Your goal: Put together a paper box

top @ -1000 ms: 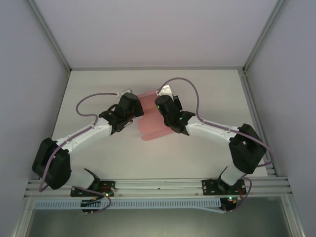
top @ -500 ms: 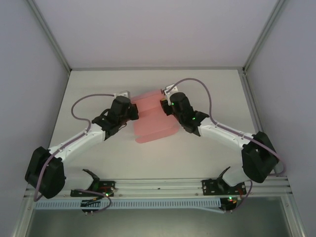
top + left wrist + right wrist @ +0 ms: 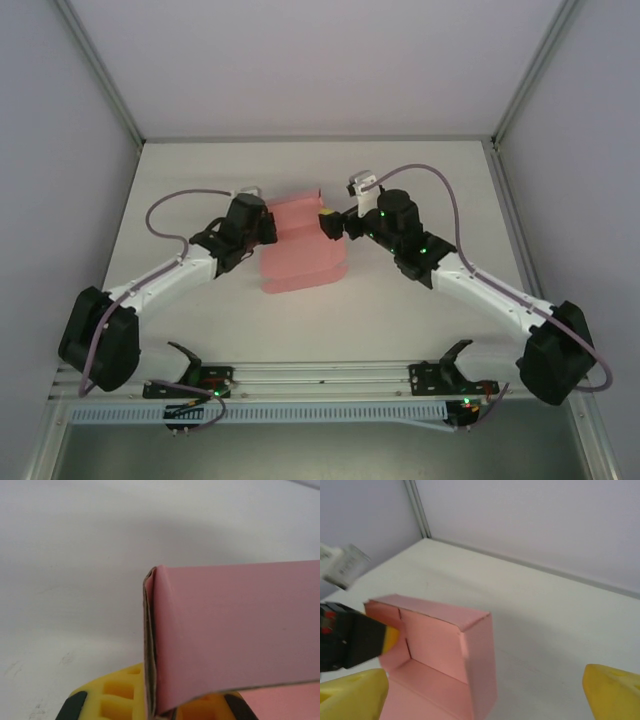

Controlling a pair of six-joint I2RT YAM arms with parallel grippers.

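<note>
Since a second ago the right pincer [image 3: 329,224] has let go and lifted a little, and the paper box [image 3: 300,255] has shifted a little nearer on the white desk [image 3: 200,180]. The pink box sits mid-desk, half folded, with some walls upright and the flaps still loose. The left pincer [image 3: 268,228] is clamped tight on an upright edge. The right one gapes wide just beside the far side, holding nothing. With a single hold, I'd fear the thin card springs back open, or creases at the clamped corner if that arm tugs.
</note>
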